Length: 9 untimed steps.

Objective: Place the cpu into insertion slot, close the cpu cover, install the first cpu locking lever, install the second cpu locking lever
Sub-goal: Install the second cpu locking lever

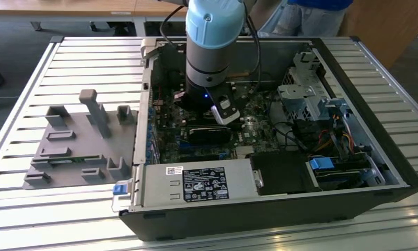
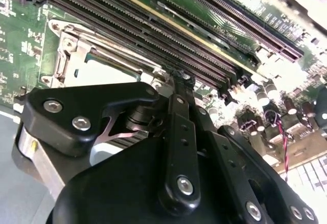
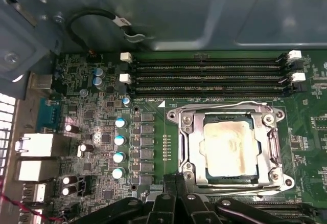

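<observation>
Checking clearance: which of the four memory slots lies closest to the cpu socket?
The last memory slot of the four, bordering the cpu cover; the other three lie farther off, toward the case wall.

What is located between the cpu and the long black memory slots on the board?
In the first wrist view, between the cpu and the memory slots lie the edge of the cpu cover, a thin metal locking lever and a strip of green board.
</observation>
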Each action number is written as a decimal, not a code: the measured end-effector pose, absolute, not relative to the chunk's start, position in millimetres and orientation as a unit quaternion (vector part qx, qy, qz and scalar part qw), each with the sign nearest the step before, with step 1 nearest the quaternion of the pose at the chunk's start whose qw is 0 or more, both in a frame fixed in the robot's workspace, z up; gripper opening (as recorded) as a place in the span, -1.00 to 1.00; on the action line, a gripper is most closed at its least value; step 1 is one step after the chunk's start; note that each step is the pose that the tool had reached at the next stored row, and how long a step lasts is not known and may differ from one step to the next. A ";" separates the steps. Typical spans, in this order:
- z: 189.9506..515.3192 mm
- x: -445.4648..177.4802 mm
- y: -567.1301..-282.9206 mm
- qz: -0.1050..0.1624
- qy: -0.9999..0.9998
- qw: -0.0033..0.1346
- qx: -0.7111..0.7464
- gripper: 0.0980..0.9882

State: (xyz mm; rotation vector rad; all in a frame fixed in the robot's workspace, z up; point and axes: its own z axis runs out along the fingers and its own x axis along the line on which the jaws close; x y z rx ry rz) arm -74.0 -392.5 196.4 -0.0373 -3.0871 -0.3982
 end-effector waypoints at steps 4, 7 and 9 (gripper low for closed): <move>201.1 -74.1 -392.5 -0.128 -0.992 0.014 -0.013 -0.98; 204.9 -74.1 -392.5 -0.128 -0.992 0.014 -0.013 -0.98; 207.8 -74.1 -392.5 -0.128 -0.992 0.014 -0.013 -0.98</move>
